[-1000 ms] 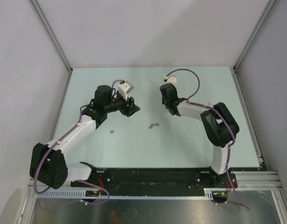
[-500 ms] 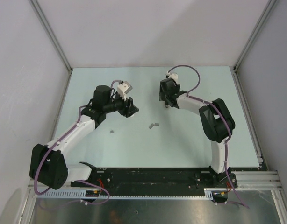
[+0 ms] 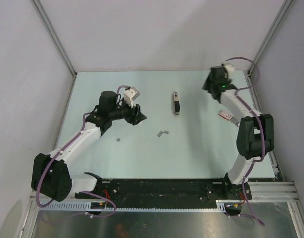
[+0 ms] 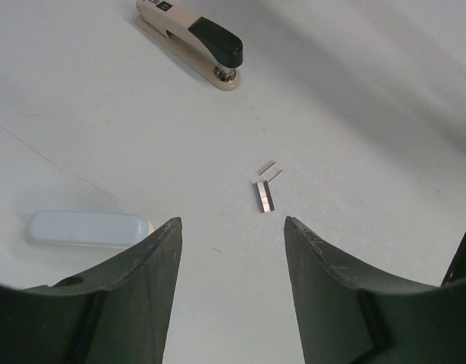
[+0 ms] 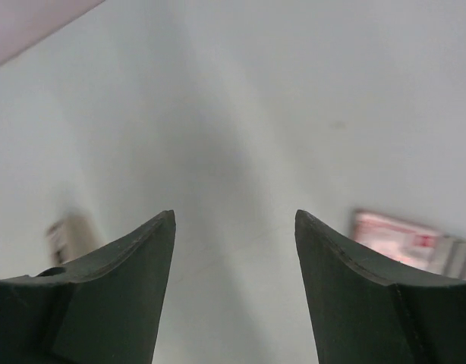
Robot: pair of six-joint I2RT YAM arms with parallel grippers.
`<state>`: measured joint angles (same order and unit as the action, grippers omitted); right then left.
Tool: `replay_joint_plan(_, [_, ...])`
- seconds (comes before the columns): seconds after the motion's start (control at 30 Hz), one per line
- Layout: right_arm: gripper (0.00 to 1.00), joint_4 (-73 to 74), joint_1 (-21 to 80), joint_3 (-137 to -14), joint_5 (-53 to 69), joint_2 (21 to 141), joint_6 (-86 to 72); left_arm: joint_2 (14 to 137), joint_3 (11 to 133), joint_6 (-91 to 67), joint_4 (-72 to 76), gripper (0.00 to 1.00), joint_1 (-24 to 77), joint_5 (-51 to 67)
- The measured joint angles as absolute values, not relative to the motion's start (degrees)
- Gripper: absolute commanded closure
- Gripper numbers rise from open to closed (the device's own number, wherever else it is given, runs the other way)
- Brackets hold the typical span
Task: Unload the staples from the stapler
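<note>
The stapler (image 3: 176, 103), beige with a black top, lies flat at the table's back middle. It also shows at the top of the left wrist view (image 4: 191, 42). A short grey strip of staples (image 3: 163, 133) lies in front of it, with a smaller piece (image 3: 119, 140) further left. The strips show in the left wrist view (image 4: 264, 196). My left gripper (image 3: 138, 116) is open and empty, left of the stapler (image 4: 233, 221). My right gripper (image 3: 210, 83) is open and empty at the back right, well away from the stapler (image 5: 234, 216).
A flat red-and-white box (image 3: 228, 116) lies at the right, blurred in the right wrist view (image 5: 404, 243). A pale oblong object (image 4: 89, 227) lies by my left finger. Walls close the table's back and sides.
My right arm has swung from over the stapler to the back right corner, leaving the stapler lying bare on the table. The left arm has hardly moved.
</note>
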<state>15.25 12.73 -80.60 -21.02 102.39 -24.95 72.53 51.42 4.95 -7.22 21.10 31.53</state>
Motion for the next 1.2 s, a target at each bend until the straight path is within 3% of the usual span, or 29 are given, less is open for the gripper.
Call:
replay_joint_plan(0.2, [0.29,21.1,-1.8,-80.3,-21.7,102.3,-28.6,72.3,51.4,5.0,-7.8,0.39,21.1,31.5])
replay_joint_plan(0.37, [0.31,23.6,-7.6,-80.2,-21.1,104.2,-29.7,72.3,51.4,5.0,-8.2,0.39,21.1,31.7])
replay_joint_plan(1.2, [0.44,26.2,-10.5,-79.5,-21.5,115.4,-29.5,72.3,51.4,5.3,-10.1,0.39,21.1,31.7])
